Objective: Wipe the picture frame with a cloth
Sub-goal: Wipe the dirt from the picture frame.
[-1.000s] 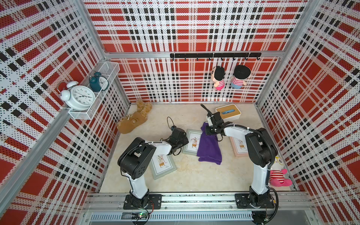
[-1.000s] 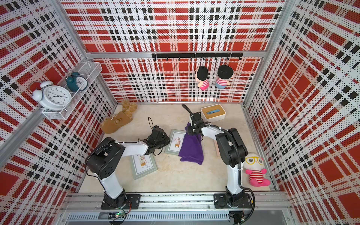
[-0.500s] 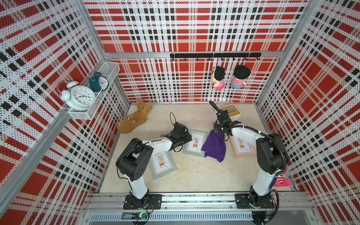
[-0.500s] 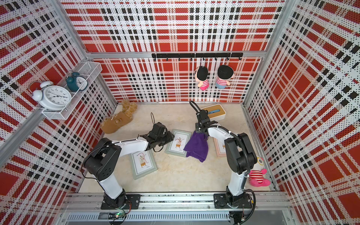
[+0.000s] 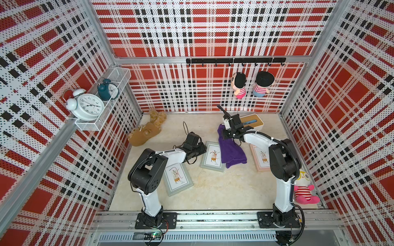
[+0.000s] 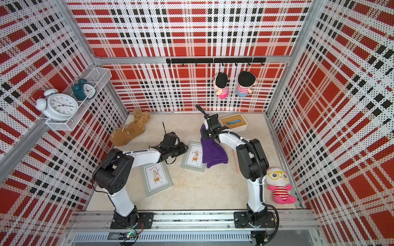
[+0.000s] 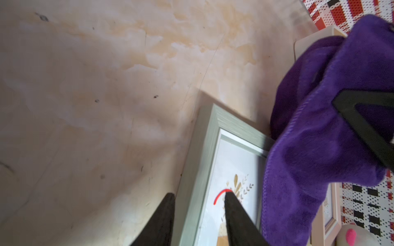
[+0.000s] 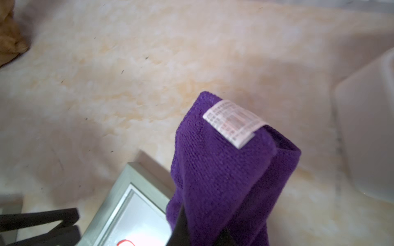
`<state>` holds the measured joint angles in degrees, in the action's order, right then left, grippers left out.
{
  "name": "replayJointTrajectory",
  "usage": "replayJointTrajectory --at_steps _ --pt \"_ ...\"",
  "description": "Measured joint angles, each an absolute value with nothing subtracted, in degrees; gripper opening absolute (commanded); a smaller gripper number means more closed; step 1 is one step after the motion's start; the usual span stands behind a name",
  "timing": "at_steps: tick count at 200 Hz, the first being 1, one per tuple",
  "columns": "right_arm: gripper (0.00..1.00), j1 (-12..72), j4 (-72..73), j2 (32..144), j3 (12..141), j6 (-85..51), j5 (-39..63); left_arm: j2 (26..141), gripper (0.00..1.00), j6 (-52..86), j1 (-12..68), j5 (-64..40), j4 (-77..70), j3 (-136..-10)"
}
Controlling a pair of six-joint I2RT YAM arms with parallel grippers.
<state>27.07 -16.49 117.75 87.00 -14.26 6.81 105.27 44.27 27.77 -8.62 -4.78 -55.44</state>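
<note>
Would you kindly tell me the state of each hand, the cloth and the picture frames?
cloth, pinched near its tagged end, lower part draped over the middle frame
middle frame, flat, face up, partly covered
near frame, flat, face up, uncovered
pink frame, flat, face up, partly hidden
right hand, shut on the cloth
left hand, astride the middle frame's edge, not gripping

White arms [image 5: 172,156], black joints [image 5: 147,172], black cables [image 5: 295,163].

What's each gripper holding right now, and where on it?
Right gripper: shut on the cloth, at its bunched end by the white tag. Left gripper: straddles a side rail of the grey frame; not clamped.
</note>
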Motion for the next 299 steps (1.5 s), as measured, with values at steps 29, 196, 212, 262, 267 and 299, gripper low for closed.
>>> replayJointTrajectory --at_steps 29,196,212,262,267,299 --pt "0.0 29.36 -16.51 121.97 88.68 -14.33 12.58 108.29 0.32 43.94 27.7 -8.93 -4.73 -57.19" --pt "0.0 27.11 -15.42 122.8 86.52 -15.07 11.7 109.21 0.22 46.3 27.68 -7.38 -7.38 -56.29" --pt "0.0 29.34 -16.01 126.56 91.74 -15.64 11.51 109.21 0.22 46.39 27.7 -7.29 -7.4 -56.29" --pt "0.0 31.66 -11.27 127.66 91.33 -17.19 11.46 109.21 0.21 47.33 27.7 -7.07 -8.16 -55.77" --pt "0.0 31.03 -10.39 126.67 89.54 -17.17 11.49 109.21 0.21 47.44 27.7 -7.03 -8.36 -55.66" --pt "0.0 26.0 -10.98 120.09 80.77 -16.78 11.2 109.19 0.21 48.12 27.7 -6.76 -9.08 -55.11"
